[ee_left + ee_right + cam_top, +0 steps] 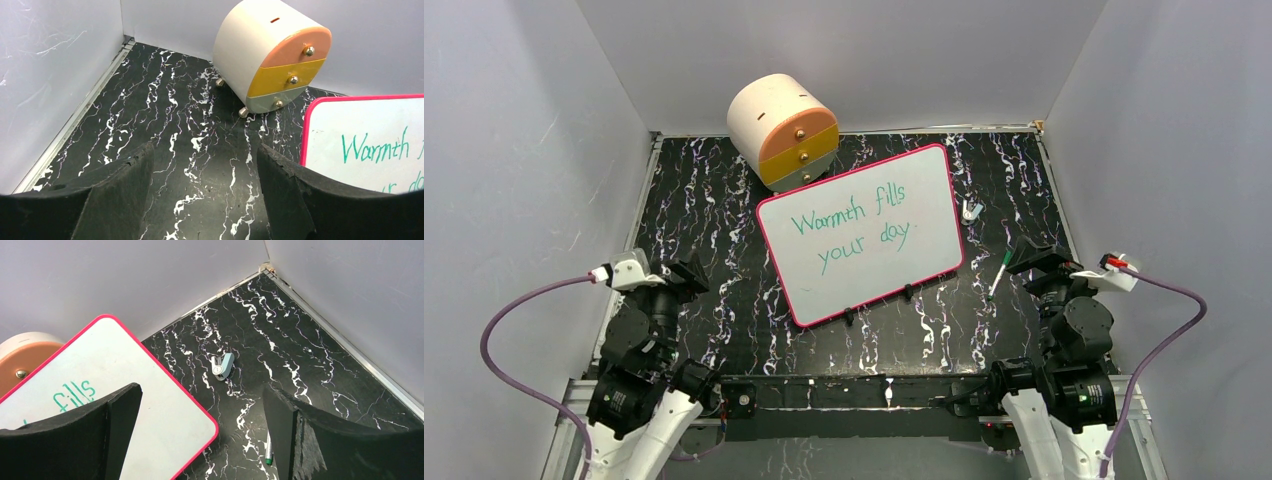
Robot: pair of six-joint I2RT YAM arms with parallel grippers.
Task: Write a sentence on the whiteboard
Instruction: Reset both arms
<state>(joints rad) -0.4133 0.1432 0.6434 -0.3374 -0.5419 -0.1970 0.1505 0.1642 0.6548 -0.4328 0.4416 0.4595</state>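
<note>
The whiteboard (861, 234) lies tilted at the middle of the black marbled table, red-pink rim, small black clips on its near edge. The sentence (852, 231) is on it in green handwriting, two lines: "Warmth fills your day". A green-tipped marker (999, 273) lies on the table just right of the board; its tip shows in the right wrist view (268, 450). My left gripper (686, 272) is open and empty at the near left, apart from the board. My right gripper (1031, 258) is open and empty beside the marker. Parts of the board show in both wrist views (370, 145) (125, 405).
A round white drawer box (782, 130) with orange, yellow and grey drawers stands at the back, touching the board's far left corner; it also shows in the left wrist view (270, 52). A small pale-blue stapler (971, 210) lies right of the board (223, 366). Grey walls enclose the table.
</note>
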